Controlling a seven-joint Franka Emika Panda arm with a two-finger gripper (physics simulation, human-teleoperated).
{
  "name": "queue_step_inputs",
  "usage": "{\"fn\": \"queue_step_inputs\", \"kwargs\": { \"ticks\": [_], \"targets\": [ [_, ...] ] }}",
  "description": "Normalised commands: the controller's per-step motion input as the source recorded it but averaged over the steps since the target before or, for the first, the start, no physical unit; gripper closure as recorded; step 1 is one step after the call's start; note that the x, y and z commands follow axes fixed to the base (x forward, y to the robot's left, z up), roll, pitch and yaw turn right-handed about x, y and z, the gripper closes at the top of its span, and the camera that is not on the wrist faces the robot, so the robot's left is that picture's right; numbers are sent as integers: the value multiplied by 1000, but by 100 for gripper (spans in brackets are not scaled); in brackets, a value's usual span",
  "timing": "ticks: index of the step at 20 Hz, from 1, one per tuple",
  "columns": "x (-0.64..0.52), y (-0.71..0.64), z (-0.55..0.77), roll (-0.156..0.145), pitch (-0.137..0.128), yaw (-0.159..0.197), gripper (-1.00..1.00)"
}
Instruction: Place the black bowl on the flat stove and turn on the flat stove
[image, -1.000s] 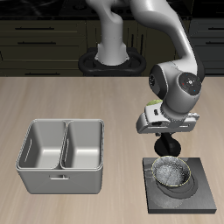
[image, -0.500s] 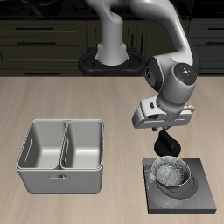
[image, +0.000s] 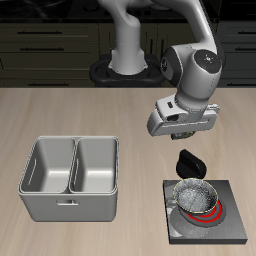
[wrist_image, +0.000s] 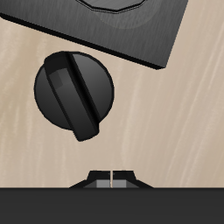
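The black bowl (image: 196, 196), dark outside with a pale speckled inside, sits on the burner of the flat stove (image: 232, 228) near the table's front edge. A red ring (image: 210, 216) glows around the bowl's base. The stove's black knob (image: 190, 160) stands on the table just behind the stove, and it also shows in the wrist view (wrist_image: 74, 92), next to the stove's corner (wrist_image: 131, 26). My gripper (image: 183, 134) hangs above and behind the knob, apart from it. Its fingertips (wrist_image: 103, 176) are pressed together and hold nothing.
A grey metal tray (image: 70, 208) with two compartments stands on the table beside the stove, near the front edge. The robot's base (image: 125, 65) is at the back of the table. The olive-green bowl is mostly hidden behind my gripper.
My gripper has risen and moved back from the knob. The knob has turned, and the burner under the bowl now glows red.
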Motion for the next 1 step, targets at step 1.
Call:
{"fn": "queue_step_inputs", "kwargs": {
  "ticks": [1],
  "targets": [
    [106,41,340,19,-44,-35,100]
  ]
}}
